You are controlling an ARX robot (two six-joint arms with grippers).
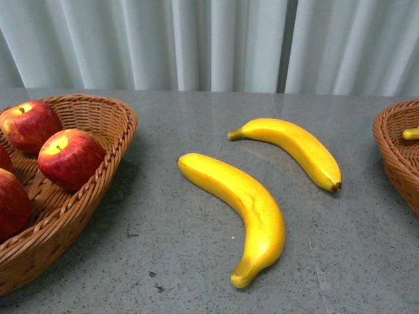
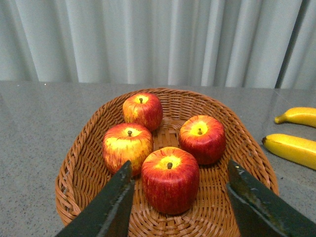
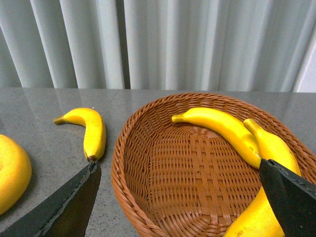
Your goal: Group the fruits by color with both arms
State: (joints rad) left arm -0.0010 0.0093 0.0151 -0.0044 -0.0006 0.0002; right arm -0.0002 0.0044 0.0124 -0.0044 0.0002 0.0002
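Observation:
Two yellow bananas lie on the grey table between the baskets, a large near one [image 1: 255,203] and a smaller far one [image 1: 294,145]. Several red apples [image 2: 170,180] sit in the left wicker basket [image 2: 74,163]; two of them show whole in the front view [image 1: 71,157]. My left gripper [image 2: 180,168] is open and empty just above the nearest apple. My right gripper [image 3: 177,165] is open and empty over the right wicker basket [image 3: 121,163], which holds three bananas [image 3: 222,128]. Neither arm shows in the front view.
The left basket [image 1: 98,190] fills the front view's left edge and the right basket [image 1: 393,157] its right edge. A white pleated curtain [image 1: 209,39] hangs behind the table. The table bananas also show in the left wrist view [image 2: 291,148] and the right wrist view [image 3: 91,131].

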